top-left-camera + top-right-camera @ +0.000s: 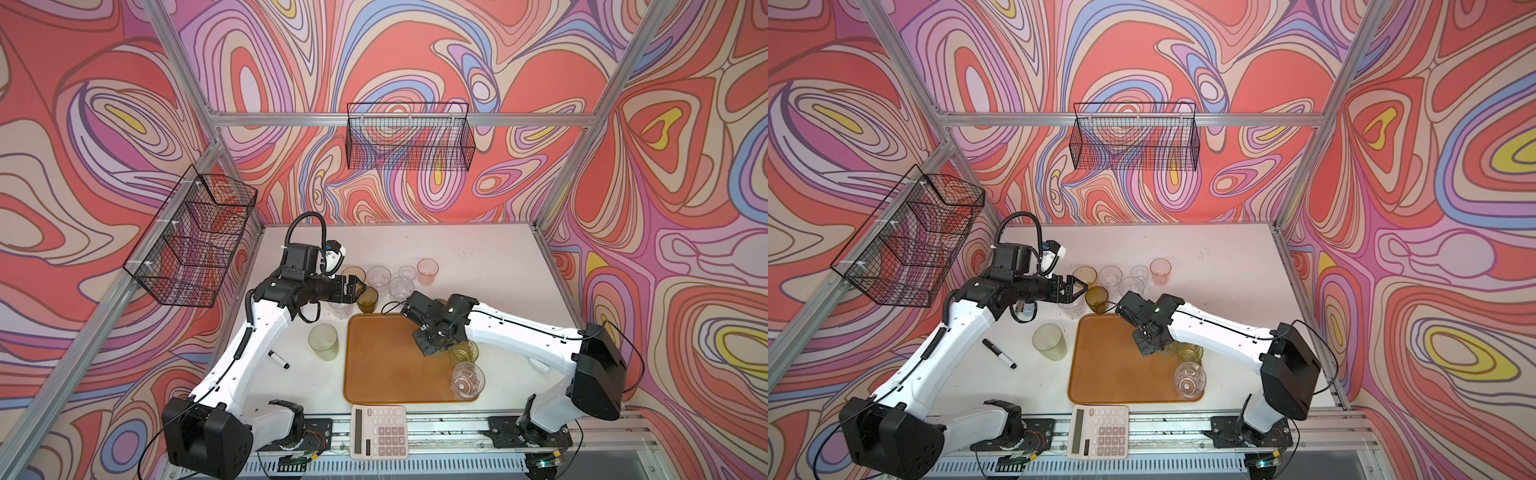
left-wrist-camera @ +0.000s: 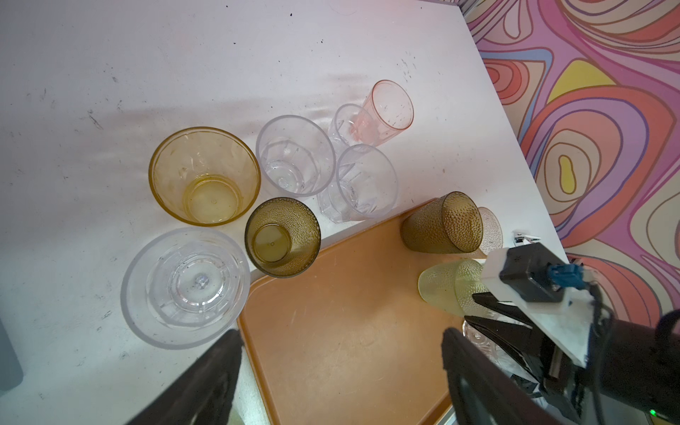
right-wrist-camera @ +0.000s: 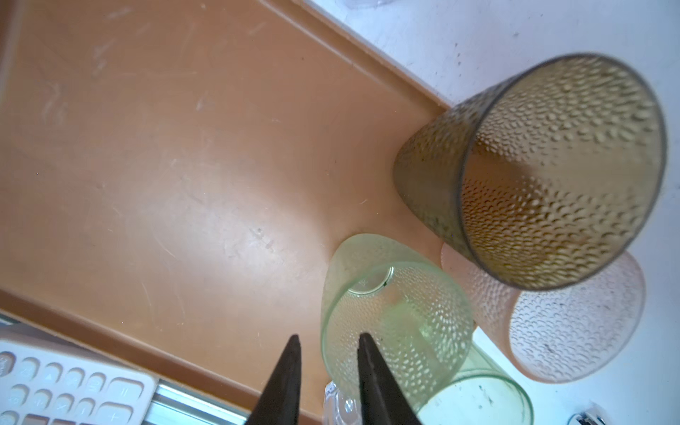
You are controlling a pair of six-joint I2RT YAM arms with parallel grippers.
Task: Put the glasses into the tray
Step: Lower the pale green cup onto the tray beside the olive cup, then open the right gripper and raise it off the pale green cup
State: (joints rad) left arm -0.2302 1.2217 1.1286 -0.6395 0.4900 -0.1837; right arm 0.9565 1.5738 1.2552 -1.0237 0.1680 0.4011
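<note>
1. Set a clock on the tray, with 12 toward the back wall. Its floor lies bare from the centre out to the 9 edge, and glasses crowd the 3 edge.
2. An olive glass stands in the 2 corner, close to the rim. A pale green glass and a green glass stand at 3. A pink dotted glass is beside them, and I cannot tell if it is inside the rim. A clear glass stands at 4, by the edge.
3. The right gripper hangs over the pale green glass. Its jaws are slightly apart astride the rim and do not pinch it.
4. The left gripper hovers off the 11 corner, spread wide with nothing between the jaws.
5. A second olive glass stands on the table just beside that corner. An amber glass, clear ones and a pink glass are grouped beyond the 12 edge.
6. A tall yellowish glass stands near the 9 edge, with a marker farther out.
7. A calculator lies just beside the 6 edge.
</note>
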